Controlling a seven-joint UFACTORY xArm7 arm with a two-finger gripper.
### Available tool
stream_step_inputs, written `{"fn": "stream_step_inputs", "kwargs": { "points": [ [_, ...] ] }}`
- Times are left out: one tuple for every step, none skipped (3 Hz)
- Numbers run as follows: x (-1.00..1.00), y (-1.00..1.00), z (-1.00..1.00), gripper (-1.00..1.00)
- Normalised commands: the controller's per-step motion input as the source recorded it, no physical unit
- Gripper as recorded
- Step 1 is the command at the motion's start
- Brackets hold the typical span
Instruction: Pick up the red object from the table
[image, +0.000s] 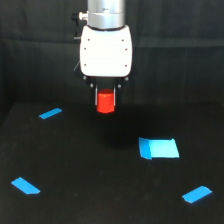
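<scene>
The red object (105, 101) is a small red-orange stubby block held between the two dark fingers of my gripper (105, 102). The white gripper body hangs straight down at the top centre of the exterior view. The object is raised above the black table (100, 170), with its faint shadow on the surface below. The gripper is shut on the red object.
Several blue tape pieces lie on the table: a thin strip (50, 113) at the exterior view's left, a larger square patch (159, 148) at the right, one (26, 186) at the near left, one (196, 194) at the near right. A black cloth backdrop (30, 50) hangs behind.
</scene>
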Motion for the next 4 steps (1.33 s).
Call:
{"fn": "stream_step_inputs", "kwargs": {
  "points": [
    [0.04, -0.01, -0.04, -0.93],
    [0.1, -0.05, -0.01, -0.94],
    [0.08, -0.02, 0.1, -0.99],
    [0.07, 0.0, 0.04, -0.9]
  ]
}}
